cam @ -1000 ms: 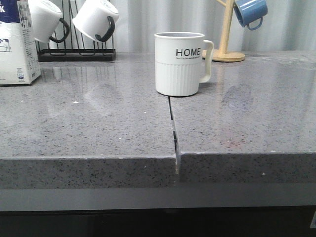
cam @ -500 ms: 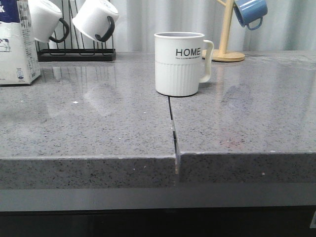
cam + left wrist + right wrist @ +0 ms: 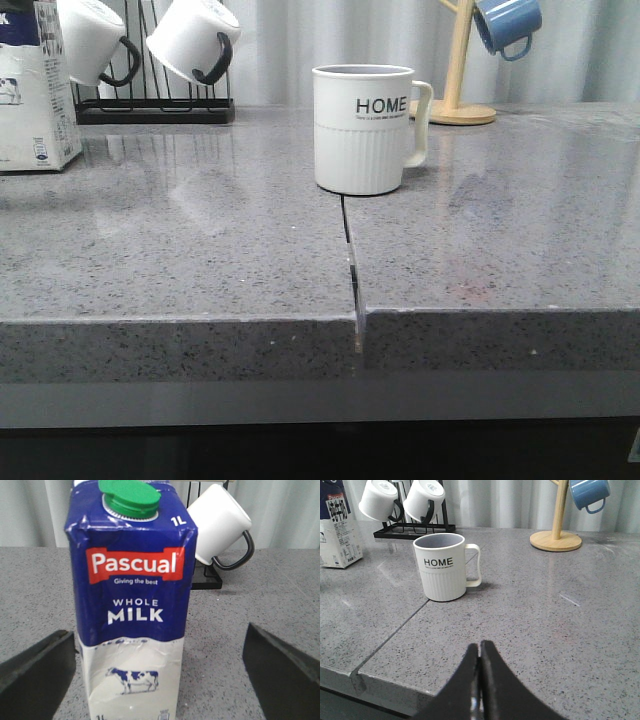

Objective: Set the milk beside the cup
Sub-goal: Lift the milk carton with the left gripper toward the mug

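Milk [image 3: 35, 90] stood at roughly nine o'clock of the cup [image 3: 365, 128] in the front view, well apart from it at the counter's [image 3: 200, 260] far left, cut off by the frame; neither arm showed.

Left wrist view put the left gripper [image 3: 160, 670] facing the upright carton with jaws spread wide (nothing touched yet), its long axis vertical, green cap [image 3: 130, 497] at twelve o'clock. The step looked like the approach; next would call for advancing and closing squarely.

Right wrist view showed the right gripper [image 3: 480, 680] pressed together, idle, cup at eleven o'clock.
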You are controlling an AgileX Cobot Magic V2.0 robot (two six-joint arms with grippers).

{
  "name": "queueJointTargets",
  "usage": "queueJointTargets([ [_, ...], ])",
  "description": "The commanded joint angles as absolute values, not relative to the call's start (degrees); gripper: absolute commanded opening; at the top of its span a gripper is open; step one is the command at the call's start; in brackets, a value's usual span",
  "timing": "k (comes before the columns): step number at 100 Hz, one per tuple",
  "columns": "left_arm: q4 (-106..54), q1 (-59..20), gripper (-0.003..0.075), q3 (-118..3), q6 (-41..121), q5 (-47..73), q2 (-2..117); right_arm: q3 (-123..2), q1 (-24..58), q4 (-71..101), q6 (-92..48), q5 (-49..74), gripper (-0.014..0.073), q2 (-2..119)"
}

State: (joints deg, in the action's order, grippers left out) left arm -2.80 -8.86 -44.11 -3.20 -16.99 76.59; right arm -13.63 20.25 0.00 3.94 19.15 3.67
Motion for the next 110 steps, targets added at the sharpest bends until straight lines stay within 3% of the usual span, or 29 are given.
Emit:
queueJointTargets([
  [1,-3.14,-9.1,0.0633,-47.73,-3.11,-22.61,77.13,-15.19,20.35,0.0,3.87,14.79,-0.0067,4.2],
  [87,-2.92,-4.94,0.0627,-58.14,-3.46,-27.25,89.95,-15.19,20.35,0.0,3.87,14.79,-0.0067,4.2],
  [97,-2.92,-4.94,0.0565,-58.75,-3.46,-30.32,91.62,-15.19,20.35,0.0,3.87,14.79,-0.0067,4.2],
  [110,-2.92,-4.94,0.0358,-58.9,-3.46,-31.69,93.11,-15.19,20.35,0.0,3.87,14.79,-0.0067,4.2],
])
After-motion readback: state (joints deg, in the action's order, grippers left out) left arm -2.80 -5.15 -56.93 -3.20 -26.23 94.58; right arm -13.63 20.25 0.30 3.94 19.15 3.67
